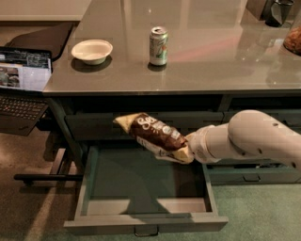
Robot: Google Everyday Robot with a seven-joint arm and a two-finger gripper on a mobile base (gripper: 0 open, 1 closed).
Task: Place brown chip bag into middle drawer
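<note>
Camera view: the gripper (190, 149) sits at the end of the white arm (254, 139), mostly hidden behind the bag's right end. It is clamped on that end, since the bag (153, 136) hangs in the air w/ nothing else under it. The arm comes in from the right and is cut off by the frame edge. The bag tilts, left end higher, over the back right part of the open drawer (146, 220) and not touching its floor. The drawer's front handle is just above the bottom edge.

Two items at top right are cut off and hard to make out: a dark one (277, 9) and an orange-brown one (294, 40).

On the desk (211, 61) a can (158, 45) stands upright, w/ a bowl (91, 50) to its left, well apart. An open laptop (23, 80) is at far left, partly out of frame.

The bag is crinkly, w/ a dark brown panel, white lettering and tan edges. The desk top is glossy grey w/ reflections. The drawer is grey-green w/ a flat dark floor. The arm shell is smooth and rounded.
</note>
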